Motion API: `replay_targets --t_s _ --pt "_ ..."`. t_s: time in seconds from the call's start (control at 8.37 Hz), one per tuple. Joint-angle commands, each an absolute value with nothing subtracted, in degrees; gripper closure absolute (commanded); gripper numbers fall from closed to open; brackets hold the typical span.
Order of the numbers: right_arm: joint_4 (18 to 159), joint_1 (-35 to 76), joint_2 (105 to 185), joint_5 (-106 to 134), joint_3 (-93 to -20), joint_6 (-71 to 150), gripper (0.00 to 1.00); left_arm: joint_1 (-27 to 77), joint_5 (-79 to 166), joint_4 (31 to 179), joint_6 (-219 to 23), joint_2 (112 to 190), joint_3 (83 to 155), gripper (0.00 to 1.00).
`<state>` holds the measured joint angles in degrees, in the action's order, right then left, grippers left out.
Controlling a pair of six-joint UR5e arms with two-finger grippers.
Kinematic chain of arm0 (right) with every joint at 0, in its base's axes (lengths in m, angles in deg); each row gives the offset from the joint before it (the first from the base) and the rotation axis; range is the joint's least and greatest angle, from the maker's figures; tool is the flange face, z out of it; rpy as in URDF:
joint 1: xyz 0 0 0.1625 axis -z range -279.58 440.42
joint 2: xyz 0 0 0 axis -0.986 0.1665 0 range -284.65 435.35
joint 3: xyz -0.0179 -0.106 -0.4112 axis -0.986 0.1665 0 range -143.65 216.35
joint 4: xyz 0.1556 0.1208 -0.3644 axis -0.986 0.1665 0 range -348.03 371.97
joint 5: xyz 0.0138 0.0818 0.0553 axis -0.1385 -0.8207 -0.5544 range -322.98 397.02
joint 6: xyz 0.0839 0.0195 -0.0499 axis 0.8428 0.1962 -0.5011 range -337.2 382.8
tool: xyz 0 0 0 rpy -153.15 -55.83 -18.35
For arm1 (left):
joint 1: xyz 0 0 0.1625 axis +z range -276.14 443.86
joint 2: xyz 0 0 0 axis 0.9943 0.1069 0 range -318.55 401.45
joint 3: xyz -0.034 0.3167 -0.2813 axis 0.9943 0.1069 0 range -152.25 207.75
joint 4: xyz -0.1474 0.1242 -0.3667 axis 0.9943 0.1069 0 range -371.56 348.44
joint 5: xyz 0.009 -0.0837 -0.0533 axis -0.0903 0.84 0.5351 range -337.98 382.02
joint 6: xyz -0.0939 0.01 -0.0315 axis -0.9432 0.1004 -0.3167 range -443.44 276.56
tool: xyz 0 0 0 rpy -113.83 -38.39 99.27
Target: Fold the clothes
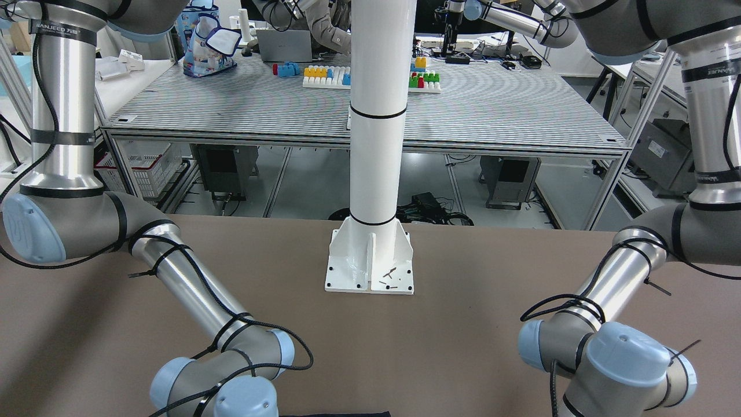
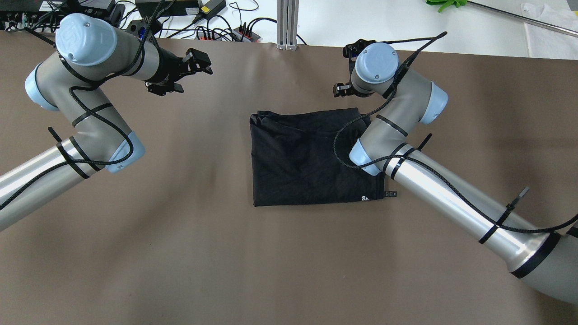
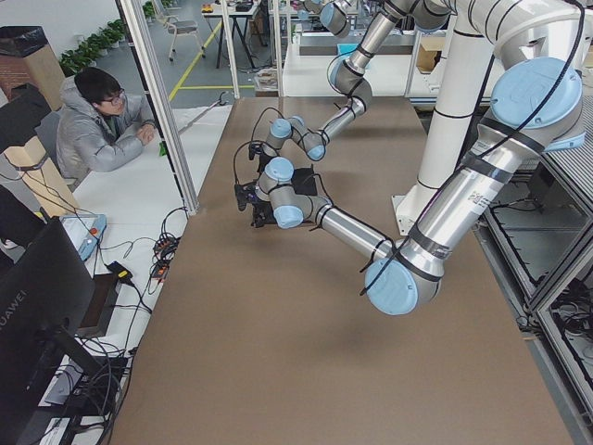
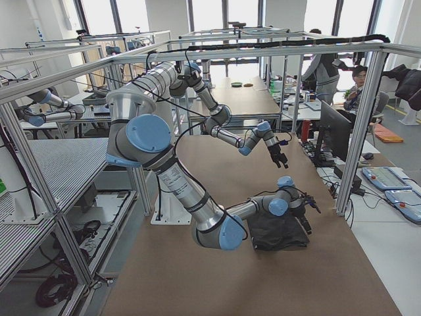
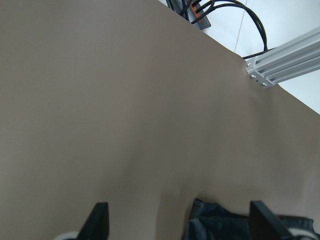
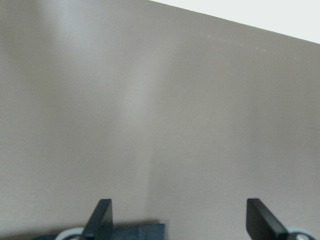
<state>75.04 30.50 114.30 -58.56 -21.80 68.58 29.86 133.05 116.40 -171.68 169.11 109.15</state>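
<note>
Brown matting covers the counter from edge to edge, and a black garment lies near its middle, somewhat toward the far edge, as a flat, roughly rectangular stack with a small white logo at its near right corner. The left hand hangs well apart from the cloth, out toward the counter's far left corner. Its wrist camera shows both fingers spread wide with nothing between them, and only the garment's rumpled far left corner shows beyond them. The right hand sits just past the garment's far right corner, likewise wide open and empty, with bare counter ahead of its fingers. The fold looks mostly done, though the far edge is puckered rather than crisp. The main hazard seems to be the right arm's elbow, which overlaps the garment's right edge in the overhead view. A loop of black cable hangs from it above the fabric. A low sweep of that arm could snag or drag the thin cloth and undo the stack. A further pinch might also catch only the top layer, or too many layers, since the fabric is soft and the hems lie close together. On so smooth a surface, the whole pile could slide instead of folding.
</note>
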Motion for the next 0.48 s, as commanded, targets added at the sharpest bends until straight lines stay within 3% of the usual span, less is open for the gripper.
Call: replay_targets --t_s 0.0,0.36 --pt "75.43 24.46 115.5 -62.36 -21.74 59.92 0.06 26.32 134.16 115.89 -169.42 169.16 109.66 0.0" --pt "76.56 14.36 128.29 -70.09 -29.8 43.93 0.06 14.64 140.57 111.18 -143.79 162.33 109.75 0.0"
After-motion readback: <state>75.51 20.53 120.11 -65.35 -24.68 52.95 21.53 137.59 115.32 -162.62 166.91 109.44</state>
